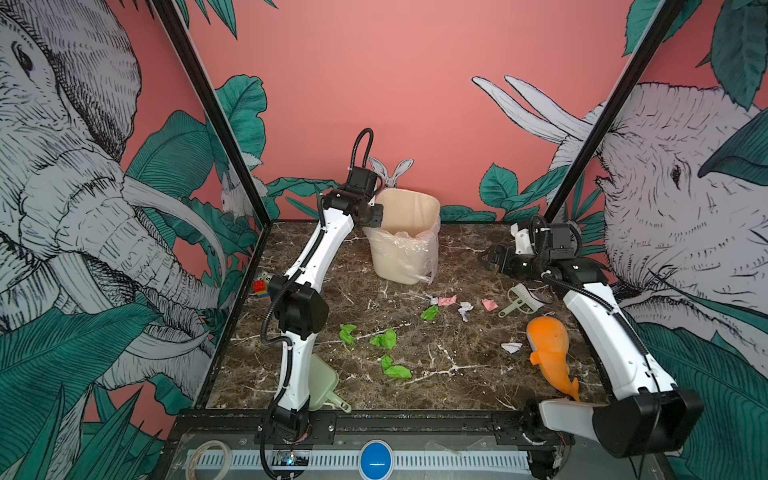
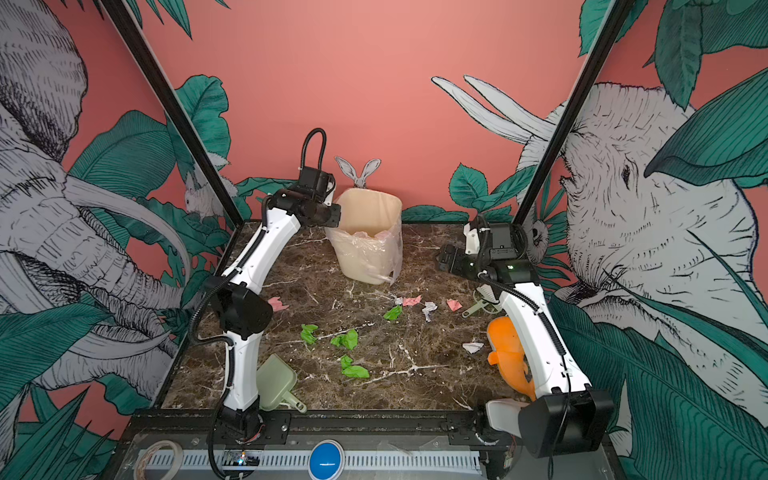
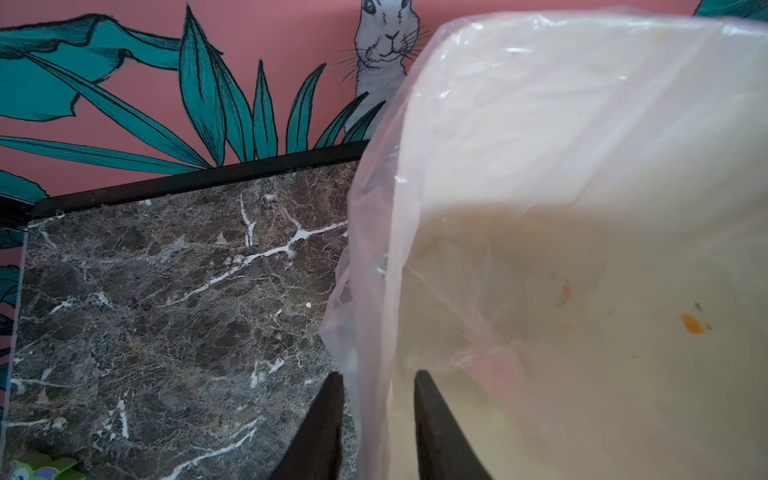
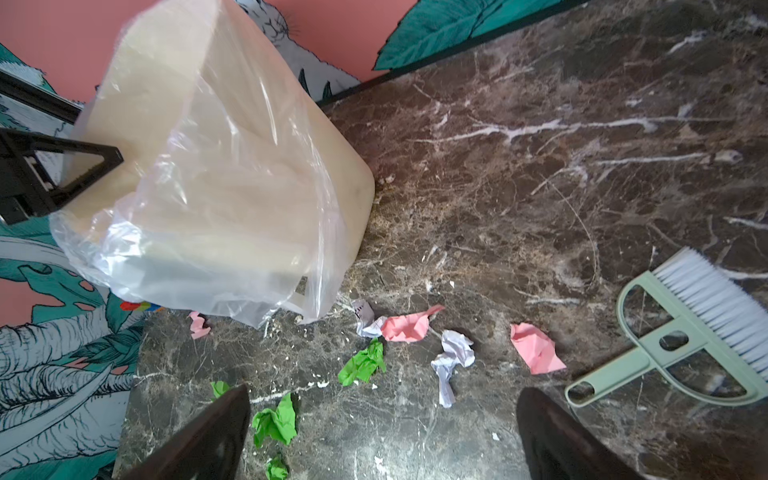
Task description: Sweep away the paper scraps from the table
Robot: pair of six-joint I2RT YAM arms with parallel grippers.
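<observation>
- Paper scraps point(image 1: 388, 338), green, pink and white, lie scattered across the middle of the table point(image 1: 457, 386), between the bin point(image 1: 409, 245) and the front edge.
- Left hand point(image 3: 378, 415) straddles the bin's lined rim, fingers close on either side; whether it clenches I cannot tell.
- Right hand point(image 4: 382, 436) hangs released, fingers wide, above the table near the brush point(image 4: 723, 299).
- Dustpan point(image 1: 322, 384) lies at the table's front left edge.

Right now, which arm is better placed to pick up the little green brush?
Right. The right pincer, open, hovers near the brush; the left pincer straddles the bin's rim.
</observation>
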